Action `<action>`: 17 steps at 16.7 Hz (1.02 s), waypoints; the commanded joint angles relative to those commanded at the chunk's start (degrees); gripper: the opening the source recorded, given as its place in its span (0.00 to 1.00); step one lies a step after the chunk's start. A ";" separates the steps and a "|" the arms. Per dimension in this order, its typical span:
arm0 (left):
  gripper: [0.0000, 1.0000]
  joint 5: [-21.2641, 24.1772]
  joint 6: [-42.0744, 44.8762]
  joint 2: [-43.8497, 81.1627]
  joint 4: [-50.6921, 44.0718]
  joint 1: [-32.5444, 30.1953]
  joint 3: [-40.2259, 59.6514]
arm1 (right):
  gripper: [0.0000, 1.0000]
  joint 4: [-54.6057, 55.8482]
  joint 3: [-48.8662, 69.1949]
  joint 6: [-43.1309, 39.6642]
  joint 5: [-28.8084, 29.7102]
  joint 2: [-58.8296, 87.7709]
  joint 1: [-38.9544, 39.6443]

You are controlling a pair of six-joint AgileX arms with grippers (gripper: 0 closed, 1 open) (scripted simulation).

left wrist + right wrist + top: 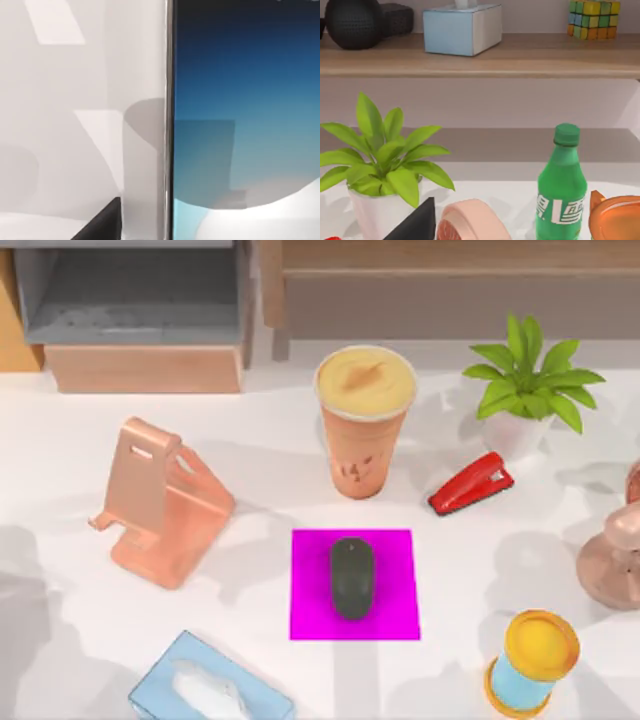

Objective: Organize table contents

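White glossy desk [60,440], wooden shelving behind. Dark grey mouse [352,578] lies on magenta pad [312,615], centre front. Orange cup [364,420] with creamy top stands upright just behind the pad. Red stapler [470,484] right of cup, potted plant [527,380] behind it. Pink phone stand [160,502] left, tissue box [210,688] front left, yellow-blue cylinder [530,660] front right. Left wrist view: smartphone [245,100] blue screen close up, on edge beside desk surface. End effector state: cannot tell for either arm.

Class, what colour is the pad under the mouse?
Magenta pad, beneath the dark grey mouse; top view.
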 joint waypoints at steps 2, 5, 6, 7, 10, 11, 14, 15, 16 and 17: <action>0.40 0.00 0.00 0.00 0.00 0.00 0.00 | 1.00 0.00 0.00 0.00 0.00 0.00 0.00; 0.17 0.00 0.00 0.00 0.00 0.00 0.00 | 1.00 0.00 0.00 0.00 0.00 0.00 0.00; 0.10 0.00 0.00 0.00 0.00 0.00 0.00 | 1.00 0.00 0.00 0.00 0.00 0.00 0.00; 0.02 0.00 0.00 0.00 0.00 0.00 0.00 | 1.00 0.00 0.00 0.00 0.00 0.00 0.00; 0.00 0.00 0.00 0.00 0.00 0.00 0.00 | 1.00 0.00 0.00 0.00 0.00 0.00 0.00; 0.00 0.00 0.00 0.00 0.00 0.00 0.00 | 1.00 0.00 0.00 0.00 0.00 0.00 0.00; 0.00 0.00 0.00 0.00 0.00 0.00 0.00 | 1.00 0.00 0.00 0.00 0.00 0.00 0.00; 0.00 0.00 0.00 0.00 0.00 0.00 0.00 | 1.00 0.00 0.00 0.00 0.00 0.00 0.00; 0.00 0.78 -0.42 -2.00 -2.14 -0.12 0.85 | 1.00 0.00 0.00 0.00 0.00 0.00 0.00; 0.00 0.78 -0.42 -2.08 -2.34 -0.12 0.95 | 1.00 0.00 0.00 0.00 0.00 0.00 0.00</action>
